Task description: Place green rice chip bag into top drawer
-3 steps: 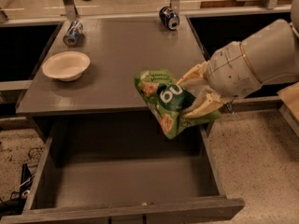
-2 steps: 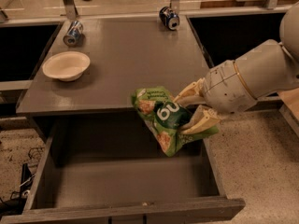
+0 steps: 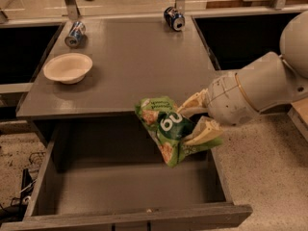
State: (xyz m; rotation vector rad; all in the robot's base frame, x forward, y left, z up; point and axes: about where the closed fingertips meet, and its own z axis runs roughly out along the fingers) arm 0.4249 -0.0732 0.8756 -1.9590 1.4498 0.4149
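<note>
The green rice chip bag [image 3: 166, 129] is a crinkly green pouch with white lettering. It hangs in the air over the right part of the open top drawer [image 3: 125, 189], just in front of the table's front edge. My gripper [image 3: 197, 119] comes in from the right and is shut on the bag, with one cream finger [image 3: 192, 102] above it and one below. The drawer is pulled out wide, with its grey inside bare.
On the grey table [image 3: 130, 66] stand a white bowl [image 3: 68, 67] at the left and two blue soda cans lying down, one at the back left [image 3: 75, 33] and one at the back right [image 3: 174, 18]. My pale arm [image 3: 260, 90] fills the right side.
My gripper has carried the bag down and a little forward, from the table's front edge to over the open drawer. The bowl and cans have not moved.
</note>
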